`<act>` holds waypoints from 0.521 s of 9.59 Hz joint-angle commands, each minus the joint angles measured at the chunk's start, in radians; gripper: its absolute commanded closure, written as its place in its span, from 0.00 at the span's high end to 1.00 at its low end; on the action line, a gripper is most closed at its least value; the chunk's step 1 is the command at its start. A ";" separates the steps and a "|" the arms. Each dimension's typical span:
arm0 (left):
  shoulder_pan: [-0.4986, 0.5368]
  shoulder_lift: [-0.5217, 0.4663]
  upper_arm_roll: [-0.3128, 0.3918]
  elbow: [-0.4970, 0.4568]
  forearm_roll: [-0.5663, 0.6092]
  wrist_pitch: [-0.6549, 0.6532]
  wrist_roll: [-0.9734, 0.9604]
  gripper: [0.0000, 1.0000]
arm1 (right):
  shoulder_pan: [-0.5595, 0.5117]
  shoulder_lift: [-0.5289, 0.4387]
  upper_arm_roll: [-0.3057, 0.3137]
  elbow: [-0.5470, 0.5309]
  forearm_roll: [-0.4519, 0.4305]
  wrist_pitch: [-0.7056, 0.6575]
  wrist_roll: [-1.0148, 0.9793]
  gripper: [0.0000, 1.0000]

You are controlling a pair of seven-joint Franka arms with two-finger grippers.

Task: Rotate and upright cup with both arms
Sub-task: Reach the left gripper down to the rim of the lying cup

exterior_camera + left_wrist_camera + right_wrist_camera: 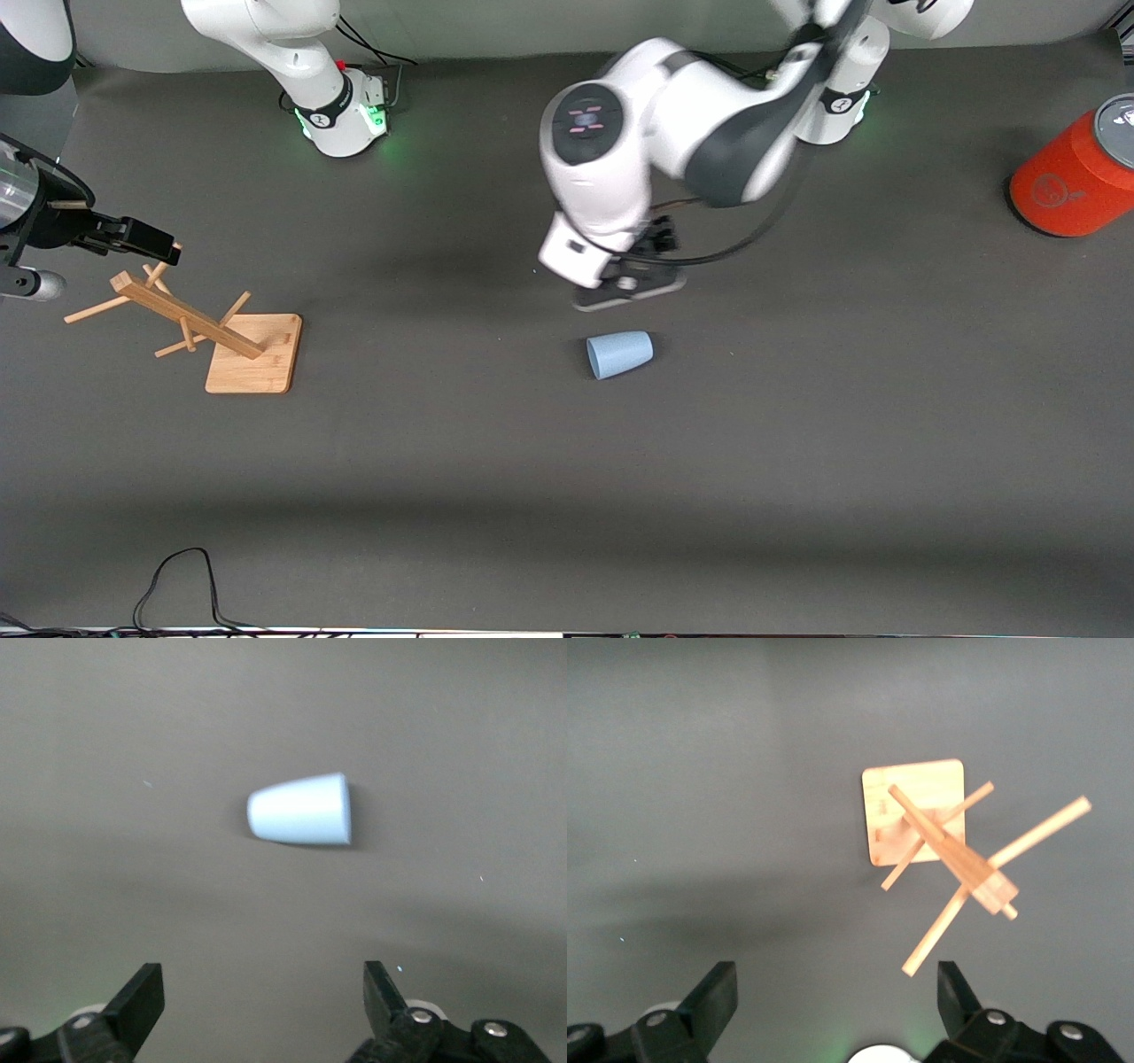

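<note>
The pale-blue cup (619,355) lies on its side on the dark mat near the table's middle, its wider end toward the right arm's end. In the left wrist view the cup (299,809) lies ahead of the fingers, untouched. My left gripper (631,291) hangs over the mat just beside the cup; in its wrist view the left gripper (263,992) is open and empty. My right gripper (146,239) is over the top of a wooden peg rack; in its wrist view the right gripper (837,1001) is open and empty.
The wooden peg rack (190,321) stands on a square base toward the right arm's end, and also shows in the right wrist view (917,811). A large orange cylinder with a grey lid (1072,177) stands at the left arm's end. A black cable (177,585) lies at the near edge.
</note>
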 commanded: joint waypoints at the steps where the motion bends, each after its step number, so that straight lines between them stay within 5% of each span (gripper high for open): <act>1: -0.095 0.082 0.021 0.016 0.045 0.048 -0.084 1.00 | 0.003 -0.028 -0.020 -0.019 0.006 0.040 -0.102 1.00; 3: -0.149 0.117 0.019 0.002 0.170 0.060 -0.083 1.00 | 0.005 -0.041 -0.028 -0.019 0.008 0.034 -0.102 1.00; 5: -0.165 0.220 0.019 0.002 0.229 0.207 -0.057 1.00 | 0.006 -0.045 -0.028 -0.019 0.008 0.029 -0.100 1.00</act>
